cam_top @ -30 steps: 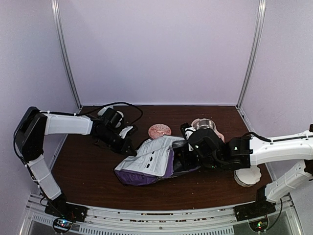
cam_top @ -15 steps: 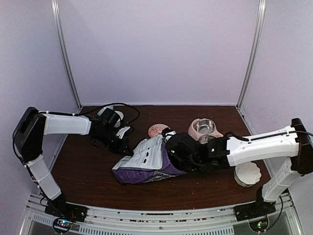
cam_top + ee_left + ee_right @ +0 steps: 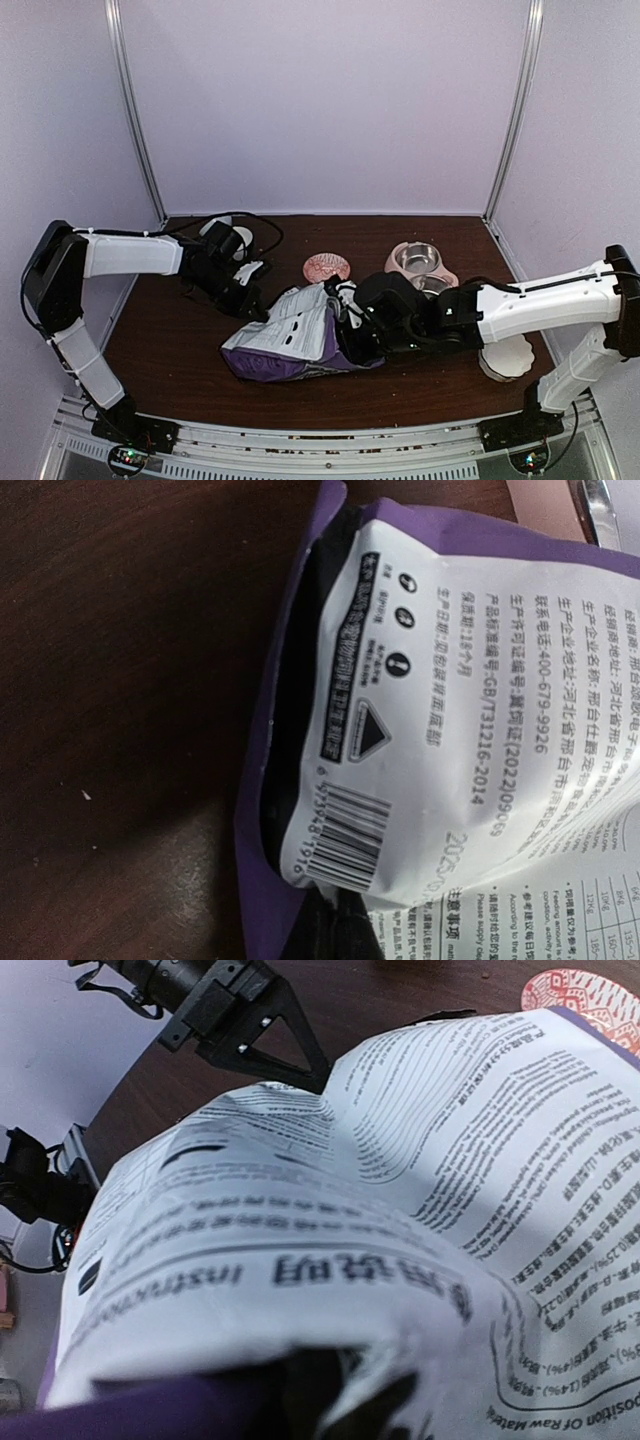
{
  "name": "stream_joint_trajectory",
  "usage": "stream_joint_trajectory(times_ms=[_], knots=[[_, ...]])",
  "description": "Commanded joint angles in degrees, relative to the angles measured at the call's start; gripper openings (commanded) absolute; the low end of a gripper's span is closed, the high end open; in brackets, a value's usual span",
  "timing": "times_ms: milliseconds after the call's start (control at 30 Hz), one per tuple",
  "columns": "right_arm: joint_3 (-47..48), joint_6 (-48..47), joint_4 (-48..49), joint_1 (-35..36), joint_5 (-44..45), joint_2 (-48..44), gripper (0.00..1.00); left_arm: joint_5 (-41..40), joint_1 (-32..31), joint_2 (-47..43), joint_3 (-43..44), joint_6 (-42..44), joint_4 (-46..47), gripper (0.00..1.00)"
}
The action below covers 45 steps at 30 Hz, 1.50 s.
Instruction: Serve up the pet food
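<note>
Two grippers at the bag [image 3: 285, 335] — left gripper [image 3: 258, 300] pinches a corner, right gripper [image 3: 350, 318] holds a scoop inside it.
Scoop the food out slowly — no jerks.

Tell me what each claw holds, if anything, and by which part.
The purple bag: the right claw holds a scoop inside its open right end; the left claw, shut, seems to pinch its far left edge, contact partly hidden.

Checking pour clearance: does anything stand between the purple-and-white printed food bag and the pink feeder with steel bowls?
Only the right arm's black wrist, lying between the purple-and-white printed food bag and the pink feeder with steel bowls, covering part of the near bowl.
</note>
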Motion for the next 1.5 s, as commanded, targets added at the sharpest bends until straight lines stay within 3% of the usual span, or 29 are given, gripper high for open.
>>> stream_joint_trajectory(times_ms=[0, 300, 633, 867, 967, 1133, 1367, 1467], knots=[[-2.8, 2.7, 10.4, 1.6, -20.2, -1.8, 0.13, 0.0, -1.3, -0.6, -0.8, -0.7, 1.6, 0.0], [-7.3, 9.8, 19.1, -1.0, -24.9, -7.7, 0.13, -2.0, -1.3, -0.6, -1.0, -0.9, 1.3, 0.0], [-14.8, 21.1, 28.4, -4.7, -23.0, -16.9, 0.13, -6.9, -1.2, -3.5, -0.3, 0.0, -0.1, 0.01], [-18.0, 24.0, 30.7, -6.7, -19.7, -22.5, 0.13, -17.7, -1.2, -12.9, 1.5, 2.3, -2.3, 0.52], [-18.5, 25.0, 31.7, -7.4, -19.2, -23.2, 0.13, -21.1, -1.3, -17.6, 3.0, 2.8, -3.8, 0.65], [-19.0, 27.2, 34.4, -8.2, -19.2, -24.0, 0.13, -21.4, -5.2, -23.0, 8.4, 2.8, -8.4, 0.69], [-20.0, 28.1, 35.6, -9.1, -17.5, -25.7, 0.13, -19.5, -19.5, -25.7, 17.7, -0.7, -10.2, 0.7], [-20.0, 28.1, 35.8, -9.2, -17.3, -25.6, 0.13, -15.9, -22.3, -24.6, 20.1, -2.0, -10.1, 0.7]])
